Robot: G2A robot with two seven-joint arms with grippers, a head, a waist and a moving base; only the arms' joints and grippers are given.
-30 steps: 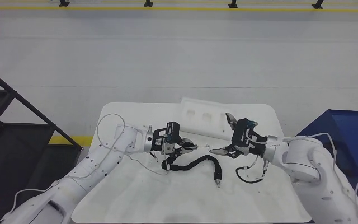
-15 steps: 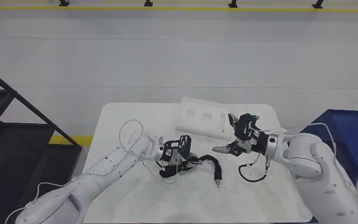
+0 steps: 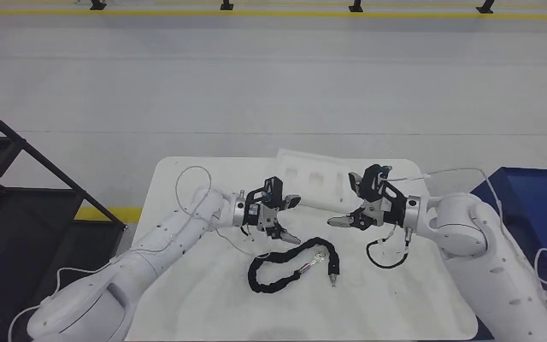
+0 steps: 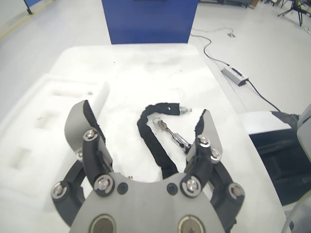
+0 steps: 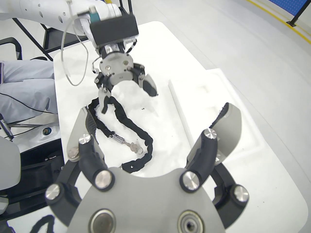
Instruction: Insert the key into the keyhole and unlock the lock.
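Observation:
A black sleeved chain lock [image 3: 278,272] lies on the white table [image 3: 188,188] in a loose curve. Its metal lock cylinder [image 4: 178,139] rests on the table with the key [image 5: 134,147] apparently stuck in its end. The chain's pin end [image 4: 184,109] lies apart from the cylinder. My left gripper [image 3: 291,221] hovers open just above the chain [image 4: 150,137], holding nothing. My right gripper [image 3: 344,202] is also open and empty, a little to the right of the chain [image 5: 132,122] and facing the left gripper [image 5: 128,101].
A white foam tray [image 3: 312,184] with recesses lies at the back of the table, close behind both grippers. A blue bin [image 3: 513,192] stands off the table's right side. Bare table surface lies in front of the chain.
The left gripper held the chain's end raised; it has opened and moved down slightly, and the chain now lies on the table. The right gripper stayed open, shifting slightly.

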